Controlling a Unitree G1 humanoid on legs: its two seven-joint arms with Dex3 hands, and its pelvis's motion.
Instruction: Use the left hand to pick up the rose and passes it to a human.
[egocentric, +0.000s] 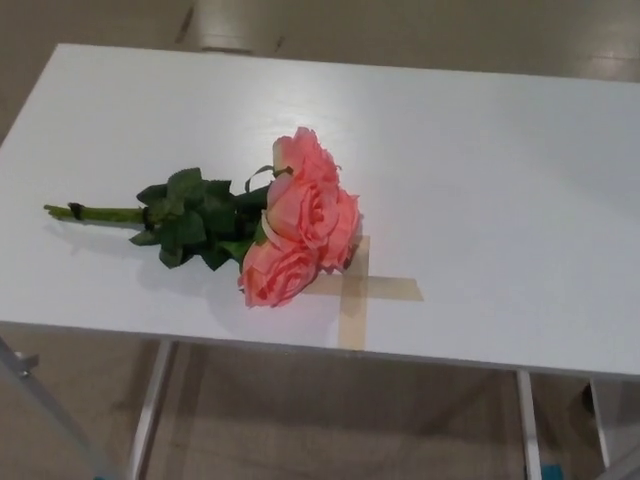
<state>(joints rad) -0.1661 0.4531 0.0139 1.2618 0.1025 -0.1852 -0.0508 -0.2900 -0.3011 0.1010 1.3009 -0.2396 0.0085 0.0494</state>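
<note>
rose (300, 225) near table (480, 150) front edge, untouched

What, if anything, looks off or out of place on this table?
Nothing stands out. The rose lies on its side on the white table, blooms partly covering a tan tape cross, stem pointing left. No robot hand shows.

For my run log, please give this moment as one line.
pink artificial rose bunch with green stem: lying on white table | blooms over tan tape cross | left robot hand: not in view | right robot hand: not in view
</note>
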